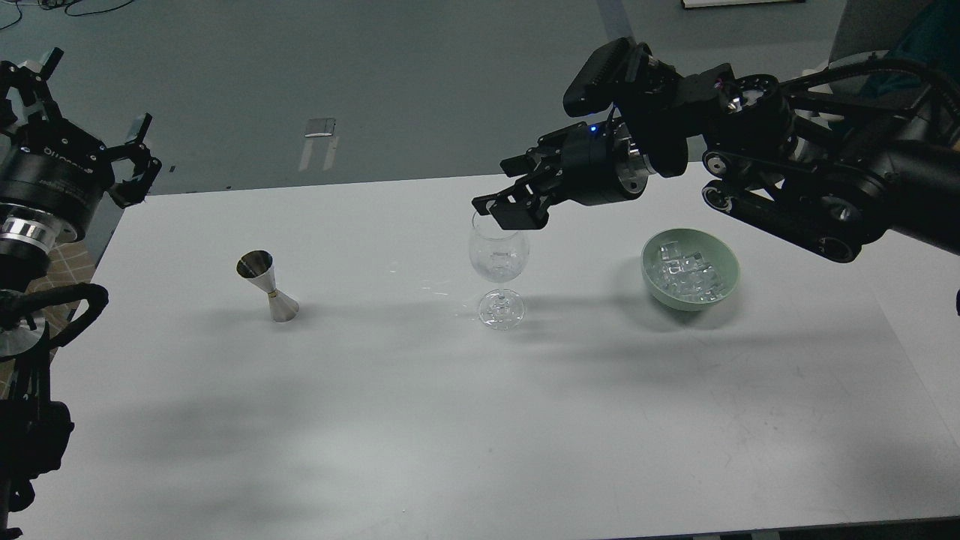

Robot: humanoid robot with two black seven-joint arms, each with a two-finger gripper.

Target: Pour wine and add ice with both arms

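A clear wine glass stands upright mid-table, with glassy glints low in its bowl; I cannot tell ice from liquid there. A green bowl to its right holds several ice cubes. A steel jigger stands to the left. My right gripper hovers just above the glass rim, fingertips pointing left; it is dark and I cannot tell if it holds anything. My left gripper is raised beyond the table's far left corner, fingers spread and empty.
The white table ends at its far edge just behind the glass and at its left edge by my left arm. The right arm's links hang above the bowl. Grey floor lies beyond.
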